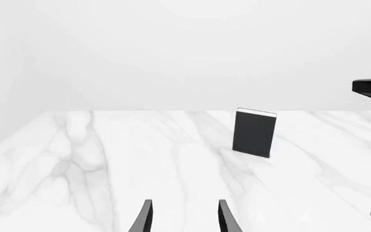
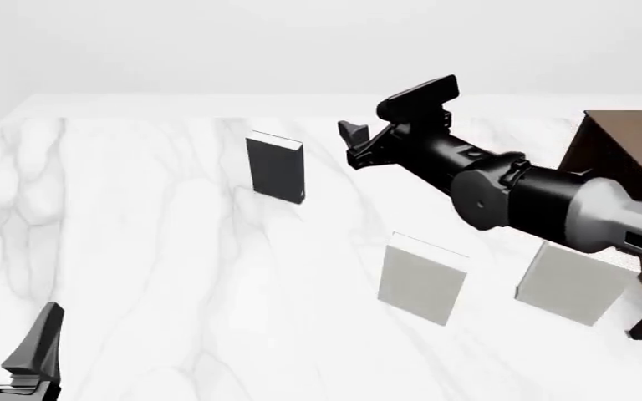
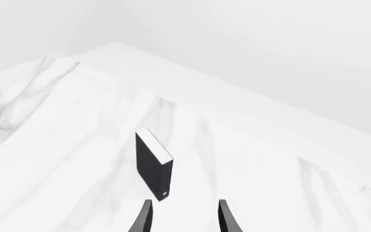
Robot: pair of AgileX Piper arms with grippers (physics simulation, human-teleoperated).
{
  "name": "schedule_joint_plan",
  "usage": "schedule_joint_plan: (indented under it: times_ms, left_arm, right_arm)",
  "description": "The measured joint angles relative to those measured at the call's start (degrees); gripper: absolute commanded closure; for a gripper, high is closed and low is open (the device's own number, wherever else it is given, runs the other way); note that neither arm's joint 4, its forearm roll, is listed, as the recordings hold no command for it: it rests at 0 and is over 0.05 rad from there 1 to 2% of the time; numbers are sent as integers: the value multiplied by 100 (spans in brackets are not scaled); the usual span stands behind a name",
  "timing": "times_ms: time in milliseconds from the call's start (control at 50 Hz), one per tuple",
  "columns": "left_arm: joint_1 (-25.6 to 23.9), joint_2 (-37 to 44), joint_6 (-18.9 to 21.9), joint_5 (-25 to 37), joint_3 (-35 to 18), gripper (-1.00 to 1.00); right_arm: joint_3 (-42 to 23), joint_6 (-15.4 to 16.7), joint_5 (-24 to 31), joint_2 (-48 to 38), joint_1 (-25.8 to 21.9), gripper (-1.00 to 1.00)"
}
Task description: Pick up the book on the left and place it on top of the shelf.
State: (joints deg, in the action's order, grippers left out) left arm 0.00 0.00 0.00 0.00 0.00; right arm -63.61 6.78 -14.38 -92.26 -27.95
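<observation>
One raised right end effector (image 2: 357, 142), jaws parted, nears the upright book (image 2: 275, 168).

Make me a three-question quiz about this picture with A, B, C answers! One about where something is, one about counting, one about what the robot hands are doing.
1. Where does the black book stand?
A. on the shelf
B. on the table
C. in a gripper

2. How many light grey books stand on the table?
A. one
B. two
C. four

3. The right gripper is:
A. open, holding nothing
B. shut on the book
C. resting on the shelf

Answers:
1 B, it stands upright on the marble.
2 B, two stand near the shelf.
3 A, its fingers are apart beside the book.
</observation>
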Motion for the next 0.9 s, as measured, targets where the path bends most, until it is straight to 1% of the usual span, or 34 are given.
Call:
schedule_joint_plan:
  times_ms: [900]
  left_arm:
    - [0, 0, 0, 0, 0, -100]
  right_arm:
    - [-1050, -101, -232, -1397, -178, -100]
